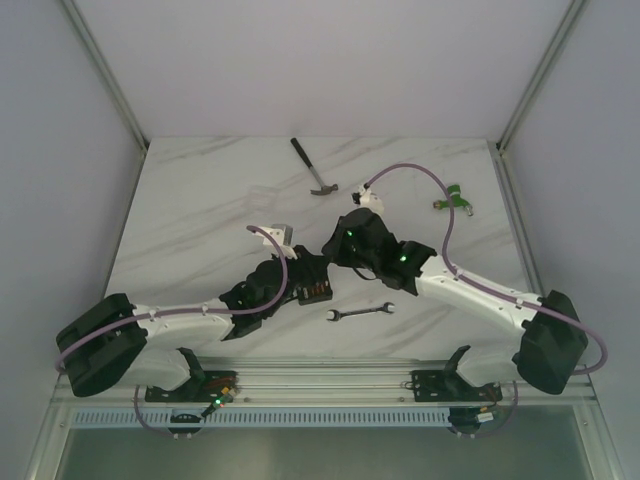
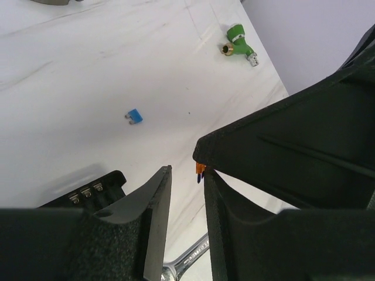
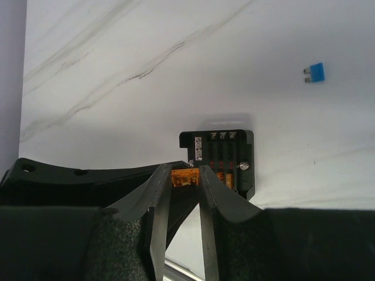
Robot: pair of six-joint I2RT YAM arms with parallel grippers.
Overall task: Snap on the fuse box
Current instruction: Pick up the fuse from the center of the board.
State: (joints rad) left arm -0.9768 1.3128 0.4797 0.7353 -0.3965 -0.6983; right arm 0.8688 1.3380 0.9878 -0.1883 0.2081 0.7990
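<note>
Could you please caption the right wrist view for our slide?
Right gripper pinching an orange fuse at the open fuse box, a loose blue fuse beyond on the marble table.

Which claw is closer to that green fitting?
Right. The right gripper, pinching an orange fuse, is near-left of the green fitting; the left gripper sits further off that way, beside the fuse box.

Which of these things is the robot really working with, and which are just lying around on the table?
In the job: fuse box; orange fuse, pinched in the right gripper; left gripper, open beside the box.
Lying about: blue fuse, wrench, hammer, green fitting.
</note>
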